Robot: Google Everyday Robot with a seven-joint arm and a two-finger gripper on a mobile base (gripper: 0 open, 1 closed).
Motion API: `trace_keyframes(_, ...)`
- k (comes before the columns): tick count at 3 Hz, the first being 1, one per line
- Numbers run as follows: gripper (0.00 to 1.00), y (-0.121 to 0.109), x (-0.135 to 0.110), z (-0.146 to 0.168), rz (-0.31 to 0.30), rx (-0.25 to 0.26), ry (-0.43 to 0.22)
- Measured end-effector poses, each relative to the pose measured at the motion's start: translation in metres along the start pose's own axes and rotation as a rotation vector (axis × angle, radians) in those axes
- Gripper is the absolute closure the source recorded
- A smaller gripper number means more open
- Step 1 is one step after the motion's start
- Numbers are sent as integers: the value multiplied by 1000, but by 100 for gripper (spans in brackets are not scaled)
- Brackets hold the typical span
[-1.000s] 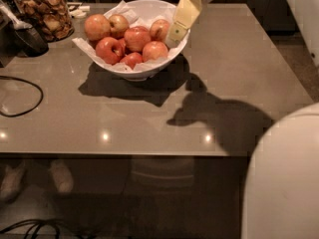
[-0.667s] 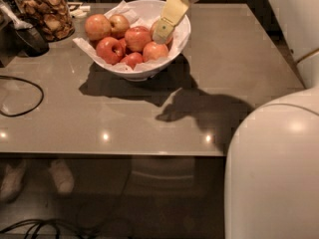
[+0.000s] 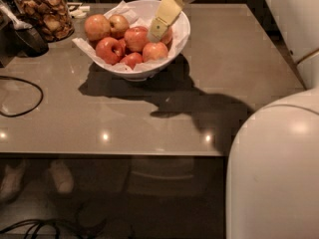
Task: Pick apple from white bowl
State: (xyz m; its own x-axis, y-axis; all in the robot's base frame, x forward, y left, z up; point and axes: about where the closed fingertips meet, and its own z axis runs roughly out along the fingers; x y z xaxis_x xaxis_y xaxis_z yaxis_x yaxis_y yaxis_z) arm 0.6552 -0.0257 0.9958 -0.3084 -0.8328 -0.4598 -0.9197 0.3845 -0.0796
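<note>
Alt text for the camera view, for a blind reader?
The robot's hand reaches into the right side of a white bowl of red apples on a grey table. A glass jar stands to the bowl's left.

Apples (image 3: 109,49) in white bowl (image 3: 183,30), end effector (image 3: 156,33) over them; jar (image 3: 46,14) left.

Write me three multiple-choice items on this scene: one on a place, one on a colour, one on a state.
1. Where is the gripper?
A. Over the apples inside the white bowl
B. On the floor
C. Out of view

2. What colour are the apples?
A. Green
B. Red
C. Purple

3. How does the white bowl stand?
A. Tipped on its side
B. Upside down
C. Upright on the table

Key: 1 A, its tip reaches down within the rim, at the fruit. 2 B, the skins are reddish. 3 C, the rim faces up and the fruit lies inside.
</note>
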Motion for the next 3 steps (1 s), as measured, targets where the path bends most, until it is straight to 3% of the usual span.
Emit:
trace_keyframes(1,0,0,-2,5,26,8,6)
trace_keyframes(2,14,0,-3,10,45,8,18)
trace_keyframes(3,21,-1,-4,13,54,8,28)
